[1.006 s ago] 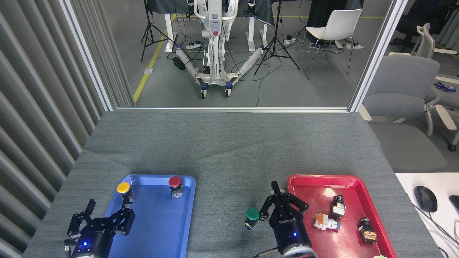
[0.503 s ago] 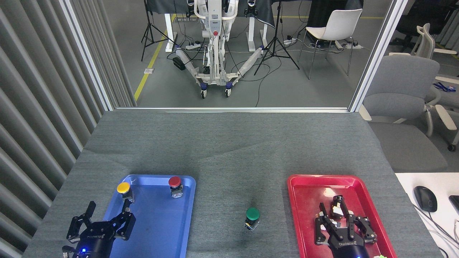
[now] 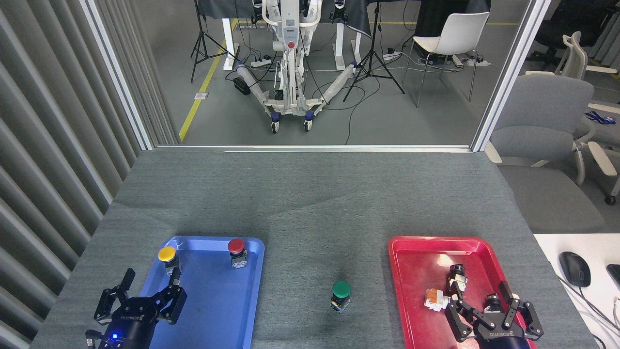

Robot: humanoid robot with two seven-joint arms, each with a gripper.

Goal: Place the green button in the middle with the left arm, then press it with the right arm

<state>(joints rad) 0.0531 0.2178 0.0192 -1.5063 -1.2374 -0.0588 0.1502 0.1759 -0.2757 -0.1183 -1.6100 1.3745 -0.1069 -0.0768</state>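
Observation:
The green button (image 3: 341, 294), a domed green cap on a small silver base, stands upright on the bare grey cloth (image 3: 310, 218) between the two trays, with nothing touching it. My left gripper (image 3: 145, 291), black with a blue light, hangs open over the near left corner of the blue tray (image 3: 213, 315), far left of the button. Over the near right part of the red tray (image 3: 416, 271) my right gripper (image 3: 489, 305) is open and empty, well to the right of the button.
The blue tray holds a yellow button (image 3: 167, 257) and a red button (image 3: 237, 250) along its far edge. Small switch parts (image 3: 438, 299) lie in the red tray. A white desk with a mouse (image 3: 574, 268) adjoins the table's right side.
My right gripper has drawn back from beside the green button, moving right and toward me over the red tray. The button stayed put. My left gripper barely shifted.

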